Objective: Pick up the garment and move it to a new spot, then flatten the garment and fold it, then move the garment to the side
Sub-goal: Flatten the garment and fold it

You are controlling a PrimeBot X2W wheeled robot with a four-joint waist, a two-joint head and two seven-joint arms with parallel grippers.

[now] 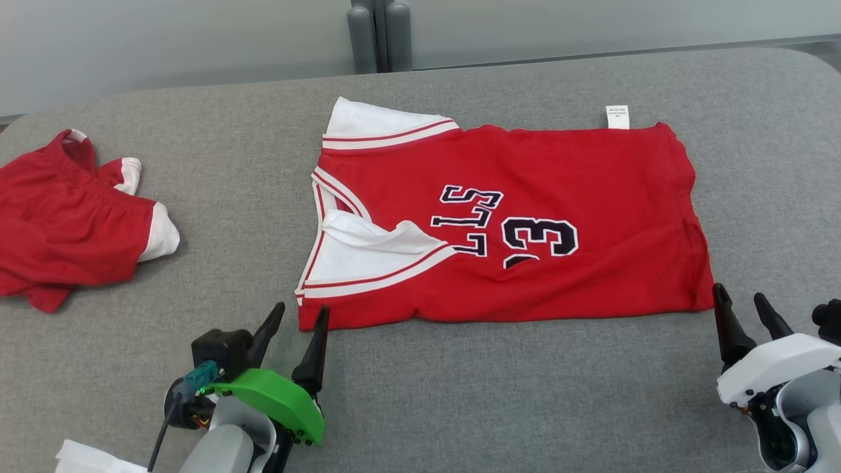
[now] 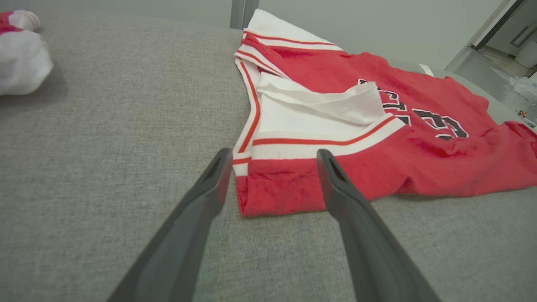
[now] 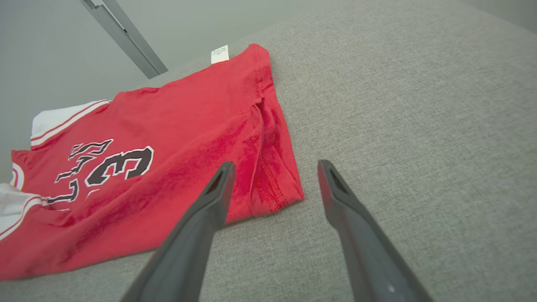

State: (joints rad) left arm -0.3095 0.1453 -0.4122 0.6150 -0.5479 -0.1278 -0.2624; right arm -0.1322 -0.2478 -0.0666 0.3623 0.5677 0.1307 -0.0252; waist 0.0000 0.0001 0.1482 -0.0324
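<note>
Jaws, L gripper (image 1: 301, 310): spread wide, pinching nothing. Jaws, R gripper (image 1: 738, 292): same, spread and empty.

L tips: right at the near-left corner of the jersey (image 1: 558, 171), by the white-trimmed armhole. In L wrist view that corner sits framed between the two prongs, cloth not gripped. Touching or just clear of it: can't tell. R tips: just beside the near-right corner, hem end. In R wrist view the corner lies between the prongs w/ grey surface showing under them.

Jersey: flat on the grey table (image 1: 460, 394), centre to right, collar end to L, hem end to R. White label (image 1: 617, 117) sticking out at the far edge. Looks folded once along its length, since the lettering and number are partly covered by the near flap. Near edge fairly straight, a few ripples at the hem end.

Further out: red shorts (image 1: 66, 217) bunched at the far L of the table, well apart from the jersey. Scrap of white cloth (image 1: 85, 456) at the bottom edge beside the L arm.

Step in hand, prob.: folding, w/ first fold down and no grip on it. Next, prob. a 2nd fold, near edge over toward the far edge. Calls for closing on both layers at each near corner, lifting low, carrying across evenly, keeping edges lined up. After that, shifting the packet to the side, clear of the shorts.
</note>
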